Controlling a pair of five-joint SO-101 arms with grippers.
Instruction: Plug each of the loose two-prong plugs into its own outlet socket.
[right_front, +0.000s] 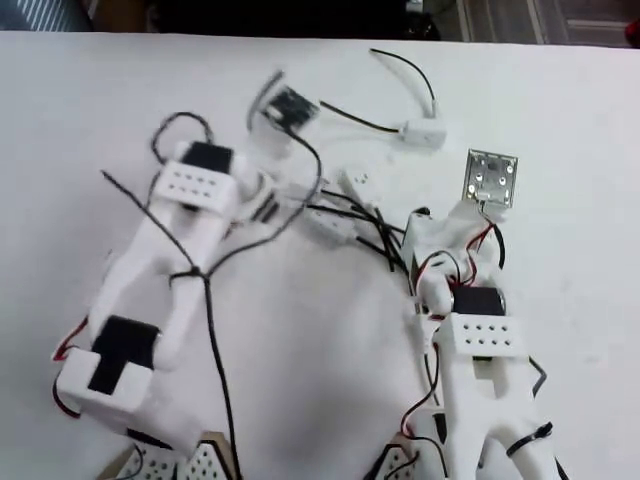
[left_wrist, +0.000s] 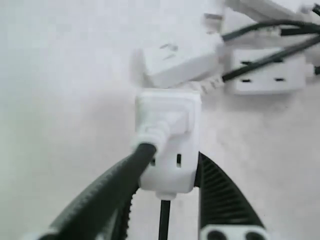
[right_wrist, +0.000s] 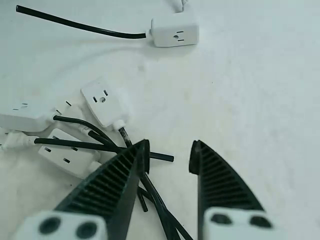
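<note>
Left gripper (left_wrist: 172, 160) clamps one socket block (left_wrist: 185, 142), its long axis pointing away from the gripper. Right gripper (right_wrist: 170, 150), fingers spread, hovers over the cord tangle (right_wrist: 90, 146); four white sockets (right_wrist: 102, 102) lie near it.

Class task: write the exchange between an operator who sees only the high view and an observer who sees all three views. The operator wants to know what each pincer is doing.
Operator: From above I cannot judge the left pincer. Does it hold anything?
Observer: Yes. Its wrist view shows it shut on a white socket block, with two slots of the block facing the camera.
Operator: And the right pincer?
Observer: Its wrist view shows it open and gripping nothing, poised over the black cables on the table.
</note>
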